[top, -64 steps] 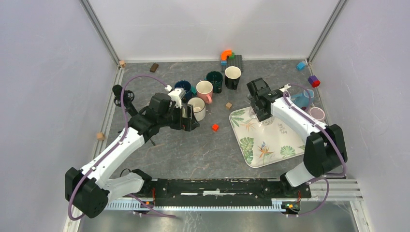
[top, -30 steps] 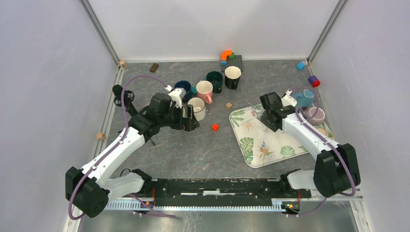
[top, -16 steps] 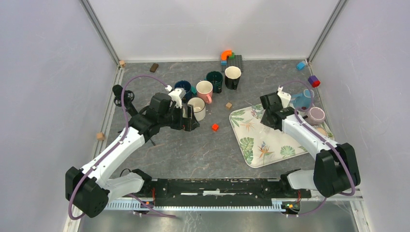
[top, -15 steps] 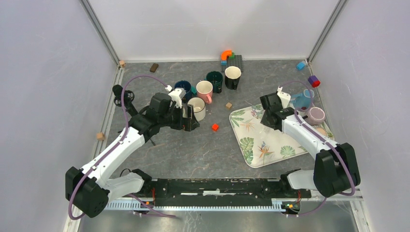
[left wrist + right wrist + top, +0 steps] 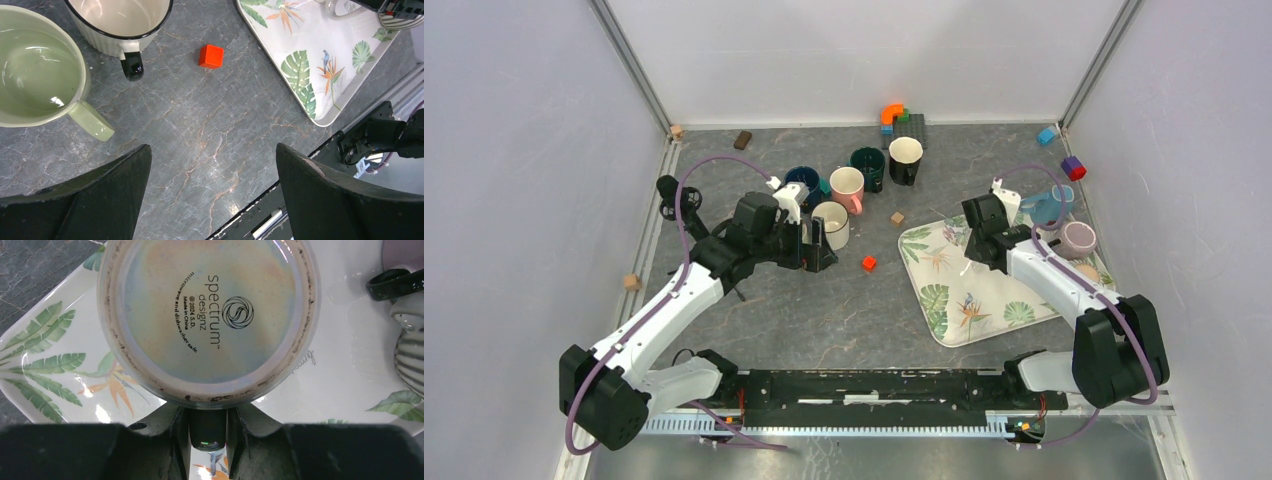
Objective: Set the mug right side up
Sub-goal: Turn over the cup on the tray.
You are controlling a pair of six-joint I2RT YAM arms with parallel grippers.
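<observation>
The mug (image 5: pixel 210 315) sits upside down on the leaf-print tray (image 5: pixel 65 340), stamped pastel base facing up.

In your right wrist view the mug (image 5: pixel 207 315) showed only its upturned base and the handle between the fingers — walls and mouth lay hidden beneath it, and the frame's top edge clipped it. A ribbed mug (image 5: pixel 411 357) was cut off at the right edge. In your left wrist view the green mug (image 5: pixel 35 75) ran off the left edge, the cream mug (image 5: pixel 120 15) off the top. In the top view the right arm (image 5: pixel 1049 275) covered the mug.
</observation>
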